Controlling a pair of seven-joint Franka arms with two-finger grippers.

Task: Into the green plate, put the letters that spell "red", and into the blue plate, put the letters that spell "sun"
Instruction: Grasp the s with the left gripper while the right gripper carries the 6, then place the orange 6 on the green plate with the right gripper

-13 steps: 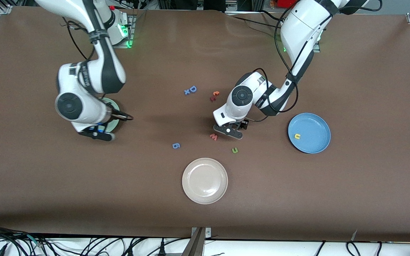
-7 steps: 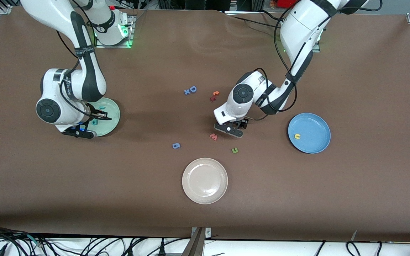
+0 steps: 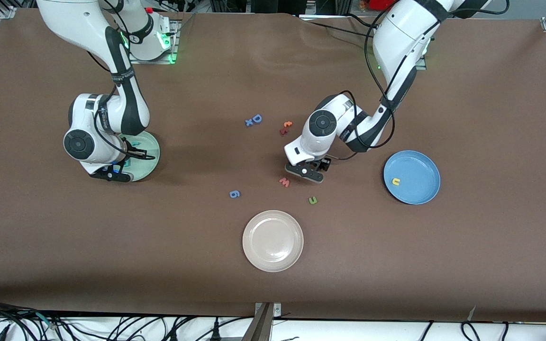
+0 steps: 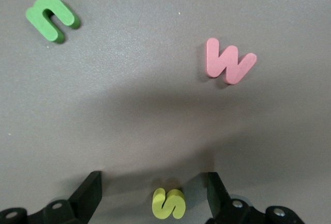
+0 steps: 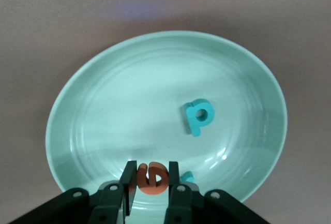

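Placement of the orange "e" (image 5: 151, 178), pinched between the closed jaws of the right gripper (image 5: 150, 188) over the green plate (image 3: 153, 156), was judged best done low, at the 6 o'clock rim, clear of the teal "d" (image 5: 198, 116) already inside. The yellow "s" (image 4: 169, 203) lay between the wide-open fingers of the left gripper (image 4: 155, 195), calling for a centred closing. The blue plate (image 3: 422, 189) held the yellow "u" (image 3: 396, 181); the green "n" (image 3: 313, 200) was left on the table.

White arms (image 3: 398, 42), black cables

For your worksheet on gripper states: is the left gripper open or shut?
Open: the left gripper has its fingers spread either side of the yellow "s".
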